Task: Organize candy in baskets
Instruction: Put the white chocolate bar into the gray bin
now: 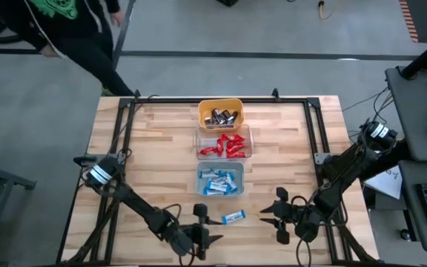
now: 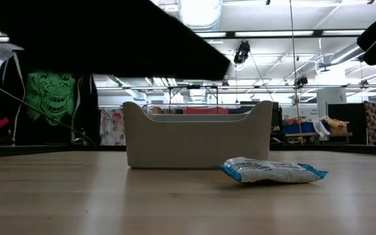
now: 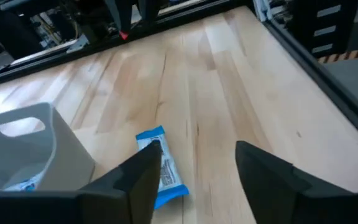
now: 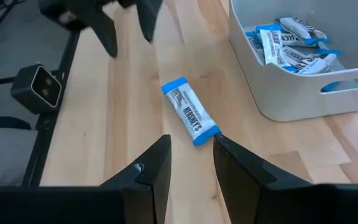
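A loose blue-and-white candy [image 1: 233, 217] lies flat on the wooden table, near the front edge and just in front of the pale grey-blue basket [image 1: 221, 180]. My left gripper [image 3: 197, 162] stands open to the candy's left; the candy [image 3: 160, 168] lies beside one fingertip, partly behind it. My right gripper [image 4: 191, 149] is open with a narrow gap, to the candy's right; the candy [image 4: 189, 112] lies ahead of its fingertips. In the low view the candy [image 2: 273, 171] rests alone on the table with no finger on it.
Three baskets stand in a column at mid-table: yellow-orange [image 1: 220, 113] with dark-wrapped candy at the far end, clear [image 1: 224, 142] with red candy, grey-blue [image 2: 198, 134] with blue-and-white candy. A black frame [image 1: 313, 126] rims the table. A person [image 1: 65, 30] stands beyond the far left corner.
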